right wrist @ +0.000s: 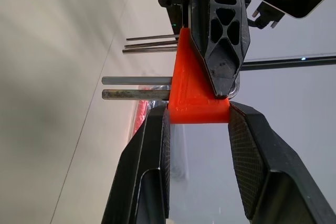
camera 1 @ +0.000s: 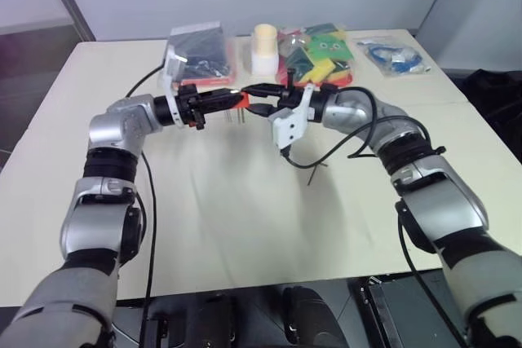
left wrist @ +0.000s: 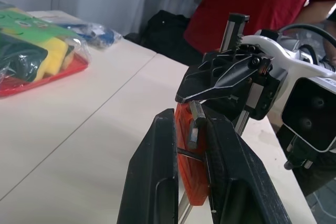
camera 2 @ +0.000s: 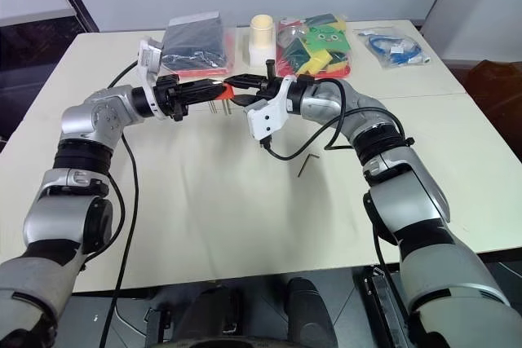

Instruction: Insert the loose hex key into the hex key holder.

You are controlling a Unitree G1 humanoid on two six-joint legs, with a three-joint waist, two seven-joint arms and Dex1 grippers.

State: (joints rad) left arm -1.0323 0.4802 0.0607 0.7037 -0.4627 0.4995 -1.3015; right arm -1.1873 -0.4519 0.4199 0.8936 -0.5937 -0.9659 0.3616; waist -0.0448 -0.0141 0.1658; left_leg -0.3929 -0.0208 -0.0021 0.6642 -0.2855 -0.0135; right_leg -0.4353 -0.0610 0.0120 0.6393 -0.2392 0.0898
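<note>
While both my left gripper [camera 1: 231,102] and right gripper [camera 1: 257,99] clamp the orange holder [right wrist: 197,95] above the table [camera 1: 245,226], the loose key [camera 2: 306,165] lies below; one gripper must let go gently.

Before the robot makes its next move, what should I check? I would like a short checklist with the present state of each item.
1. Left gripper has its fingers shut on the hex key holder: ok.
2. Right gripper has its fingers shut on the holder's end: ok.
3. Holder lifted off the table: ok.
4. Loose hex key picked up: not ok; it lies on the table, apart from both grippers.
5. Free slot in the holder: cannot tell.
</note>
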